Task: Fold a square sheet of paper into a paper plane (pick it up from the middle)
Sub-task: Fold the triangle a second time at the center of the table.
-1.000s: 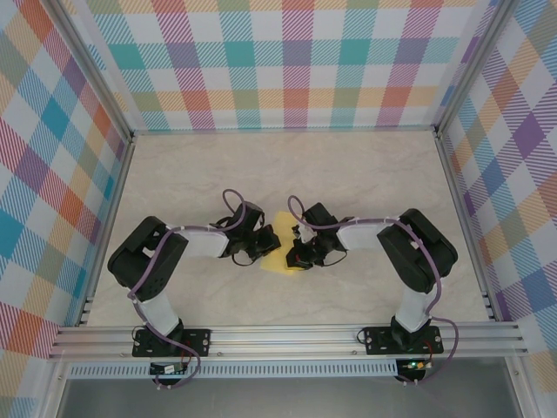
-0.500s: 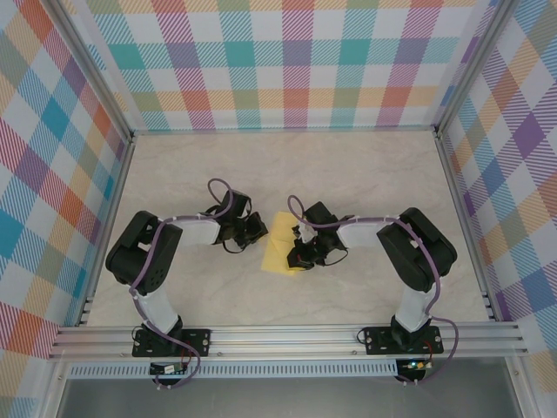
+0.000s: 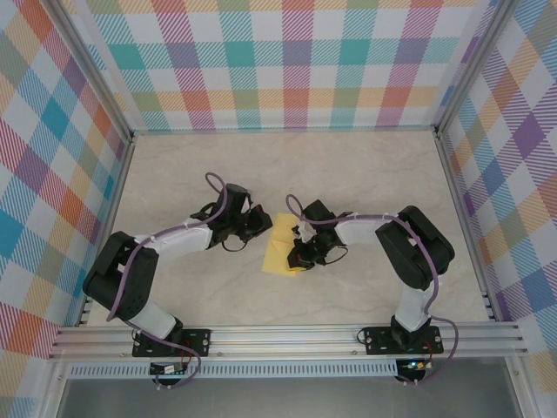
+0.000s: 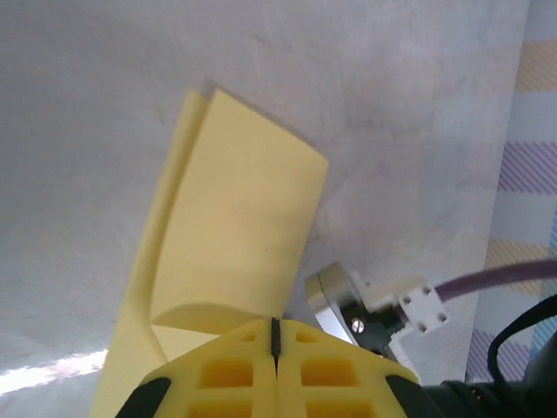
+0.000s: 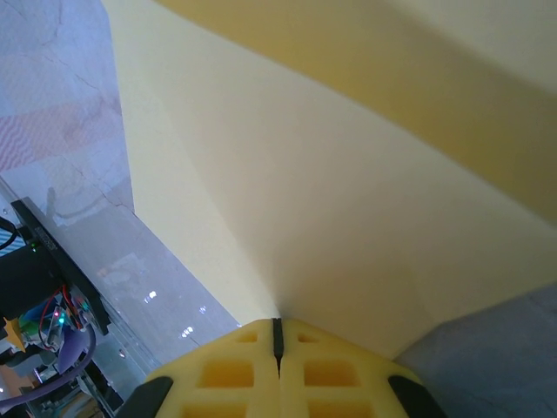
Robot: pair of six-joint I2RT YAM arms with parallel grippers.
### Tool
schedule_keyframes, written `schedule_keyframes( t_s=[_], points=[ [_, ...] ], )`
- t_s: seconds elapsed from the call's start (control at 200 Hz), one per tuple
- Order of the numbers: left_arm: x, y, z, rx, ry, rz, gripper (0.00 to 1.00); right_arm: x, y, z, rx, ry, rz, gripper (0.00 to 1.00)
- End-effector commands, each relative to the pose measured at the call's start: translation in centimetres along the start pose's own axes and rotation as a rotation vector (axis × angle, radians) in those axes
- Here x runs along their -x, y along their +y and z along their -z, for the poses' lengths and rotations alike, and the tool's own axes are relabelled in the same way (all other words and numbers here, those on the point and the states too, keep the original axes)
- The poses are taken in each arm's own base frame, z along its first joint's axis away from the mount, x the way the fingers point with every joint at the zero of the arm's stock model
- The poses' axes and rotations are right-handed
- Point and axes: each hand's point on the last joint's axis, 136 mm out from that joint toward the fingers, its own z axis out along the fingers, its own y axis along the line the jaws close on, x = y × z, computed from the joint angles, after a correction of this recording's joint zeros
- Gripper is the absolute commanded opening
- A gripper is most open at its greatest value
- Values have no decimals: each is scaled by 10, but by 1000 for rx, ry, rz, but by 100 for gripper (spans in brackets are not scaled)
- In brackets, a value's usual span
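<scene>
Folded yellow paper (image 3: 278, 253) on table (image 3: 365, 174)

Pale marbled table (image 3: 365, 174); folded square sheet of paper (image 3: 278, 251) lying mid-table.

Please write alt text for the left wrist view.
Folded yellow paper stretches across a pale table, away from the shut left gripper at the bottom edge. Part of the right arm shows at lower right.

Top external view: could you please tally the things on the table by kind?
Square sheet of paper, yellow: 1
Robot arms: 2 (left arm, right arm)
Total: 3
</scene>
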Motion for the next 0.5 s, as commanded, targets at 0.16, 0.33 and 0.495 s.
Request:
schedule_keyframes(
  t_s=[0.16,0.33,0.495],
  points=[
    [-28,31,-42,52,99,34,0,-18,-28,-7,-89,69,-78,0],
    [-30,65,-50,170,84,48,0,-14,-20,-3,-76,54,-73,0],
    [-34,84,-51,242,89,40,0,-4,12,14,12,4,-41,3]
  ],
)
